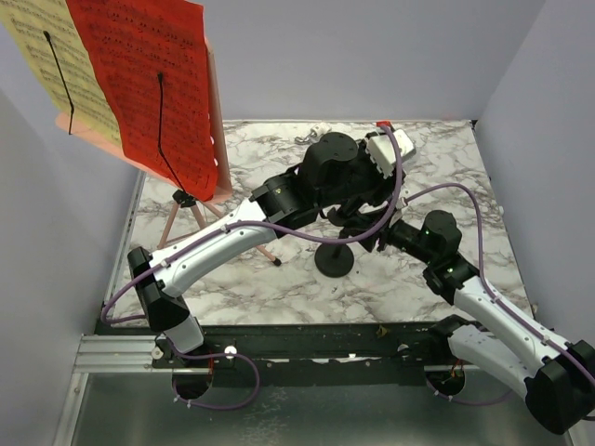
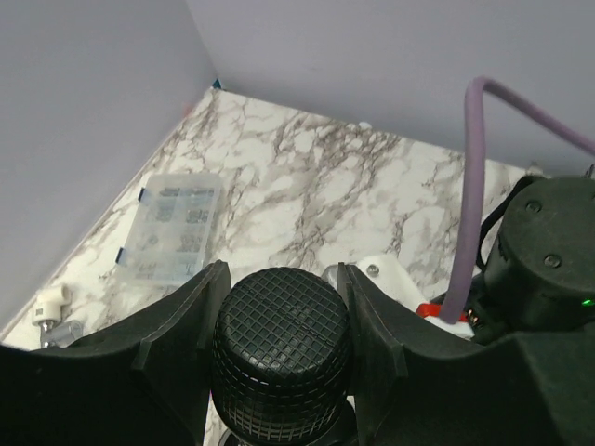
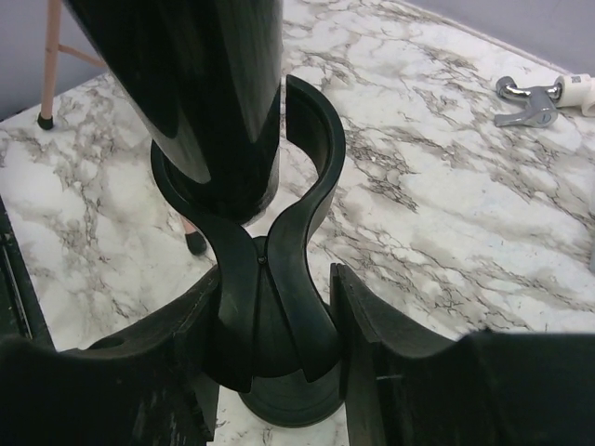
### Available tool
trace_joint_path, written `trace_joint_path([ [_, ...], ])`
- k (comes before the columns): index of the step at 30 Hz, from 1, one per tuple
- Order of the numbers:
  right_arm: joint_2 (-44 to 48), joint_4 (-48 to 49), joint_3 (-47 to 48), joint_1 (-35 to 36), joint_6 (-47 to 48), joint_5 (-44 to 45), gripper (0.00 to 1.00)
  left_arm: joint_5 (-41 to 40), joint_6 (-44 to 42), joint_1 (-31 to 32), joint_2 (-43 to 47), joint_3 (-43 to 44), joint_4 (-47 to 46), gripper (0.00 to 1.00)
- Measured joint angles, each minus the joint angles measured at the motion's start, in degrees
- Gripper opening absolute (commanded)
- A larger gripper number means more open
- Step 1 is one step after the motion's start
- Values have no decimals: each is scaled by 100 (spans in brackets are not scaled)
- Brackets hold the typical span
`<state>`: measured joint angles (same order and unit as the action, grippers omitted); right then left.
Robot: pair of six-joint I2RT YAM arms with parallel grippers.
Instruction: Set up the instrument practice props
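Note:
The pink music stand (image 1: 191, 209) stands at the left on thin tripod legs, holding a yellow page (image 1: 42, 46) and a red page (image 1: 149, 84). In the left wrist view my left gripper (image 2: 282, 279) is shut on the mesh head of the black microphone (image 2: 282, 348). In the right wrist view my right gripper (image 3: 279, 279) is shut on the forked clip of the microphone stand (image 3: 279, 316), and the microphone body (image 3: 204, 93) sits in that clip. From above, both grippers meet over the stand's round base (image 1: 334, 261); the left gripper (image 1: 358, 206) is above the right gripper (image 1: 374, 232).
A clear compartment box (image 2: 169, 228) lies near the back wall, with small white and metal bits (image 2: 51, 311) beside it. A metal bit (image 3: 521, 93) lies on the marble. A pink tripod foot (image 3: 195, 243) rests close to the microphone base. Grey walls enclose the table.

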<state>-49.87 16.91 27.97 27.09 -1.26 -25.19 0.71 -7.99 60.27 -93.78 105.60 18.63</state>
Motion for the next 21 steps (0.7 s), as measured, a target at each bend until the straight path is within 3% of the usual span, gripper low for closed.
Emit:
trace_joint_path([
  [9,15,-33,-17,24,-11,-70,0,-9,-28,-20,310,-964,-693,0],
  [17,131,-166,-17,26,-15,-103,1,-33,0,-20,402,-1189,-968,0],
  [18,142,-186,-17,28,-15,-103,13,-39,2,-20,415,-1204,-981,0],
  [20,157,-205,-17,28,-17,-105,47,-39,2,-20,463,-1263,-1001,0],
  [21,157,-203,-17,28,-20,-105,57,-39,2,-20,492,-1285,-999,0],
])
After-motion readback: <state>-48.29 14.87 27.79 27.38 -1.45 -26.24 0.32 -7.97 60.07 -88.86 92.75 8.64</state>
